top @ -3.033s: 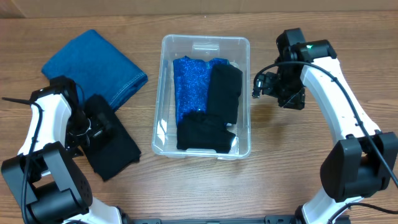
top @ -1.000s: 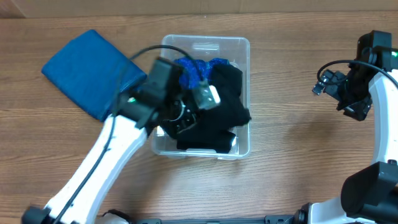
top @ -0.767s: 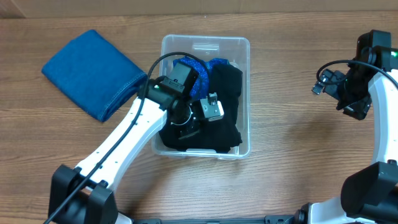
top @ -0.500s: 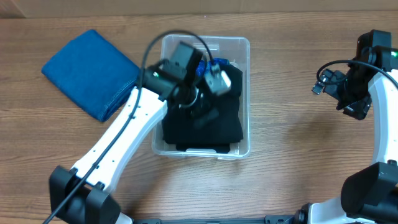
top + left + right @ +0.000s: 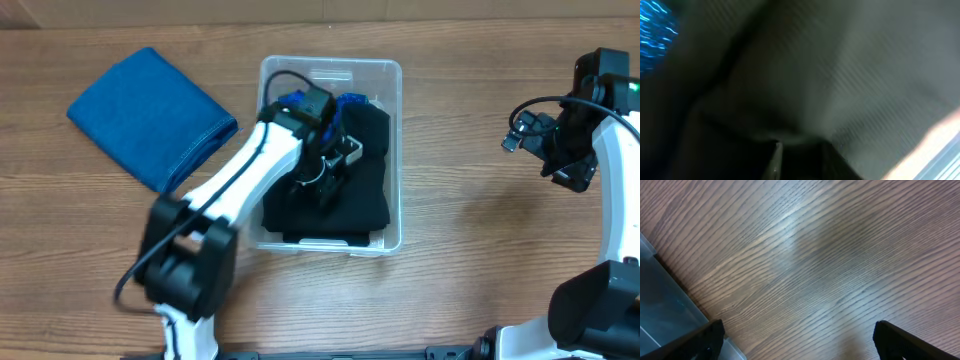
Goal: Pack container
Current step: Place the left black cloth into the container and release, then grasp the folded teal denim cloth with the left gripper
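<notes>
The clear container (image 5: 330,66) stands mid-table, holding a black garment (image 5: 352,205) spread over a glittery blue cloth (image 5: 352,101). My left gripper (image 5: 337,168) reaches down into the container and presses into the black garment (image 5: 840,75). In the left wrist view its fingers (image 5: 774,162) stand close together in dark fabric, and a grip is not discernible. The glittery blue cloth (image 5: 652,35) shows at that view's left edge. My right gripper (image 5: 563,165) hangs open over bare wood to the right of the container (image 5: 665,312), nothing between its fingers (image 5: 892,340).
A folded blue denim piece (image 5: 150,115) lies on the wooden table (image 5: 470,260) left of the container. The table's far edge runs along the top of the overhead view.
The left arm carried the black garment into the container and let it spread there. It then shifted from the far end toward the middle, jaws narrowing again. The right arm rose a little and moved away from the container.
</notes>
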Robot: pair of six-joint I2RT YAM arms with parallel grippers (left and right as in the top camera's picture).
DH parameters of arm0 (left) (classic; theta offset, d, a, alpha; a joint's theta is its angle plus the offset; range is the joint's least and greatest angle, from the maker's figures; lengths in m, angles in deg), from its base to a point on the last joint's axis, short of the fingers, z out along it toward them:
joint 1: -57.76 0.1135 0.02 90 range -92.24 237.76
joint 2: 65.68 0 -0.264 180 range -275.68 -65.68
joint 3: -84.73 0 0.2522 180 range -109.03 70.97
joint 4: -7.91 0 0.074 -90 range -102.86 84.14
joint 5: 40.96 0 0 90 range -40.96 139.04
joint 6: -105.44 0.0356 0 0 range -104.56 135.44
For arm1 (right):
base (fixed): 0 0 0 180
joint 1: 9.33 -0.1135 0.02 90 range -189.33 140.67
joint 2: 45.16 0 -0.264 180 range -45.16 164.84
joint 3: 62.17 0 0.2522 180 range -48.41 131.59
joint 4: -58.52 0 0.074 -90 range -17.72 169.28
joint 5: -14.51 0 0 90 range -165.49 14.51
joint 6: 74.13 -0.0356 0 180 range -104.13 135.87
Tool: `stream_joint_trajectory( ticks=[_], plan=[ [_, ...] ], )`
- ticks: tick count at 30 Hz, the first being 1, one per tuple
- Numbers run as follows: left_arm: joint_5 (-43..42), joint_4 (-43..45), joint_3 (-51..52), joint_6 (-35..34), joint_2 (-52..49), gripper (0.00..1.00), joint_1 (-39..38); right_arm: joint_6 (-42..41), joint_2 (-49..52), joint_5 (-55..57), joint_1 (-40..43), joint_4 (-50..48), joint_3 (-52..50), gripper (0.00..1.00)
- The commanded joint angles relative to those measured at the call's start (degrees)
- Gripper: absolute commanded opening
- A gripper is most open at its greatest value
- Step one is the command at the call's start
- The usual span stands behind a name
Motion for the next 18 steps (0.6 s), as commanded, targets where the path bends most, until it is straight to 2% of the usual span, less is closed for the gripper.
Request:
stream_joint_trajectory(
  ticks=[1, 3, 6, 8, 9, 10, 11, 12, 14, 15, 18],
  plan=[
    [-0.1, -3.5, 0.9, -7.2, -9.3, 0.21, 0.4, 0.2, -0.6, 0.1, 0.0, -0.1, 0.0, 1.0],
    [-0.1, -5.1, 0.4, -6.9, -9.2, 0.19, 0.4, 0.2, -0.6, 0.2, 0.0, -0.1, 0.0, 1.0],
    [0.2, -9.7, -6.2, -6.6, -4.6, 0.21, 0.7, 0.2, -0.6, 0.2, 0.0, 0.0, 0.0, 1.0],
    [3.9, -13.4, -13.3, -6.7, 3.4, 0.27, 0.7, 0.4, -0.6, 0.2, 0.0, 0.0, 0.0, 1.0],
    [8.5, -13.7, -15.7, -6.8, 7.1, 0.34, 0.9, 0.4, -0.6, 0.2, 0.0, 0.0, 0.0, 1.0],
    [17.5, -13.3, -17.9, -10.3, 12.6, 1.0, 2.0, 0.5, -0.6, 0.2, 0.0, -0.1, 0.0, 1.0],
    [22.9, -12.8, -18.4, -13.7, 16.3, 1.0, 4.0, 0.8, -0.6, 0.2, 0.0, -0.1, 0.0, 1.0],
    [24.5, -12.5, -18.4, -16.0, 19.1, 1.0, 7.1, 1.1, -0.6, 0.2, 0.0, -0.1, 0.0, 1.0],
    [24.3, -12.4, -18.4, -21.6, 22.4, 1.0, 19.1, 1.3, -0.6, 0.1, 0.0, -0.2, 0.0, 1.0],
    [22.9, -12.4, -18.3, -23.7, 22.3, 1.0, 25.0, 1.3, -0.6, 0.1, 0.0, -0.2, 0.0, 1.0],
    [11.7, -8.7, -13.4, -29.6, 18.2, 1.0, 46.7, 1.5, -0.6, 0.0, 0.0, -0.4, 0.0, 1.0]
  ],
)
